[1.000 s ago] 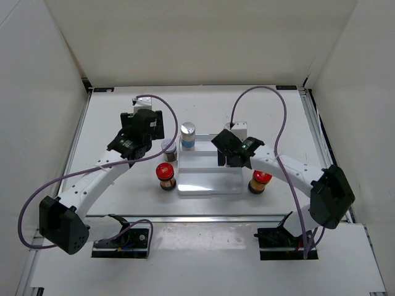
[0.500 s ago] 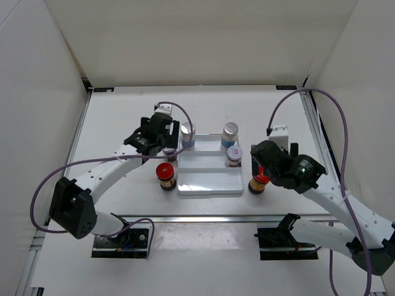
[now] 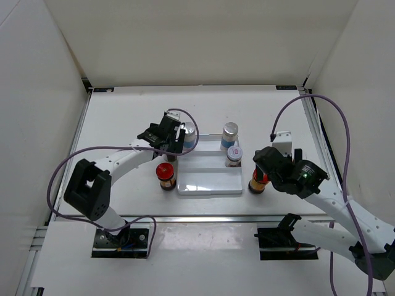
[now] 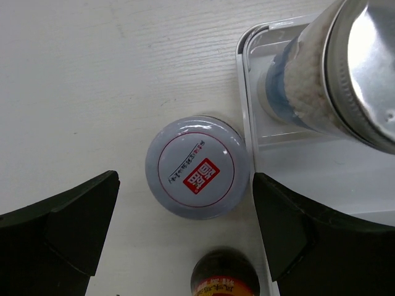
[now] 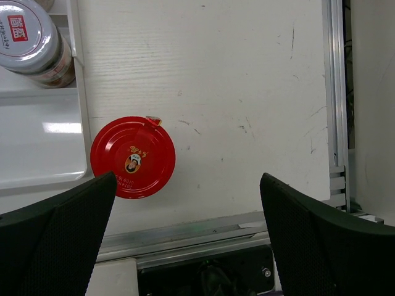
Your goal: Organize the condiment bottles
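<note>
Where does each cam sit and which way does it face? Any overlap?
Top external: above and behind the bases, looking down at the white tray; both arms show.
Left wrist: on the left arm, facing straight down at a grey-lidded jar; own fingers show.
Right wrist: facing straight down at a red-lidded jar; own fingers show.
Shared: top and right wrist both see that red-lidded jar.

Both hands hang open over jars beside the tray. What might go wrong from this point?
1. The short grey-lidded jar stands close beside the white stepped tray. One finger of the left hand hangs over the tray's rim and may strike it, or bump the tall silver-capped bottle, on lowering.
2. The red-lidded dark jar lies off-centre under the right hand, close to one finger, which may tip it on descent.
</note>
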`<state>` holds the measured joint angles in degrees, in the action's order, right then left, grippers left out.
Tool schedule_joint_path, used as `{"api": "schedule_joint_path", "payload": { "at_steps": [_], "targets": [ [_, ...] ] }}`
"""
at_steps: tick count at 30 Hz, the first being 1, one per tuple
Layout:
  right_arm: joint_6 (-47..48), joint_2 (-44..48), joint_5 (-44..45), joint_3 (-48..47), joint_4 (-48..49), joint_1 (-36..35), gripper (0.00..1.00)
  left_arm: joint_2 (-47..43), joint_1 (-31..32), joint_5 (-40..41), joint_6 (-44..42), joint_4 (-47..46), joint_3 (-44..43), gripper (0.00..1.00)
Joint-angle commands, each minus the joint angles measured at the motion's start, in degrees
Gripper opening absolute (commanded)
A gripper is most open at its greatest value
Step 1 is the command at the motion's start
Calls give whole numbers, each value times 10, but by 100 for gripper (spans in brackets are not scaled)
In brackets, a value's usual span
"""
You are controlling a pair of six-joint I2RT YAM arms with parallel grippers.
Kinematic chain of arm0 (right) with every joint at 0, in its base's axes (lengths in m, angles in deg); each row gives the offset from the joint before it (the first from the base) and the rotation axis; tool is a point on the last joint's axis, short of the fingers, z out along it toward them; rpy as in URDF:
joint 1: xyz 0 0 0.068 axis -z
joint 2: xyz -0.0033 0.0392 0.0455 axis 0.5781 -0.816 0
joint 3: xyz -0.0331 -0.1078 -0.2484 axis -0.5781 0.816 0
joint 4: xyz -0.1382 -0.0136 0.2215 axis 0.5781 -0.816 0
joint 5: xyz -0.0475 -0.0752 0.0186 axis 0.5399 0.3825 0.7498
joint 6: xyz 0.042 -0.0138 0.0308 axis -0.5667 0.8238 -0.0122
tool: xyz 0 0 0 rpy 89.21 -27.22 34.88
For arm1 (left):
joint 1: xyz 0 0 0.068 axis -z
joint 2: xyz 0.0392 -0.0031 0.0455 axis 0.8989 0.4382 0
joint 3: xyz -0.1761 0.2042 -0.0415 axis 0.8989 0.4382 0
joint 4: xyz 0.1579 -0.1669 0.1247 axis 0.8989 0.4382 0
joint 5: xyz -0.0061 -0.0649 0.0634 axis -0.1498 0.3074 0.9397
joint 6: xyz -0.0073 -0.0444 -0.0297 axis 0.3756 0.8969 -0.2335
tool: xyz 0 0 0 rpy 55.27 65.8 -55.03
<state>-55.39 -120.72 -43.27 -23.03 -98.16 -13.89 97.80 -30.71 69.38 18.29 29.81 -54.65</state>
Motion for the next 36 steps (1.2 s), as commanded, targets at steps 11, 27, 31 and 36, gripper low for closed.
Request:
{"api": "schedule_joint_path", "payload": {
  "at_steps": [11,27,31,36],
  "targets": [
    [-1,-3,-5,-7,18,-2,100,48,-29,-68,-3,-57,-22,93],
    [4,-29,-15,-2,24,-2,100,-107,32,96,17,42,-119,18],
    [4,-29,-15,-2,24,-2,100,-129,68,56,39,42,-111,11],
    [4,-29,-15,-2,24,-2,100,-119,125,56,80,42,-98,11]
  ]
}}
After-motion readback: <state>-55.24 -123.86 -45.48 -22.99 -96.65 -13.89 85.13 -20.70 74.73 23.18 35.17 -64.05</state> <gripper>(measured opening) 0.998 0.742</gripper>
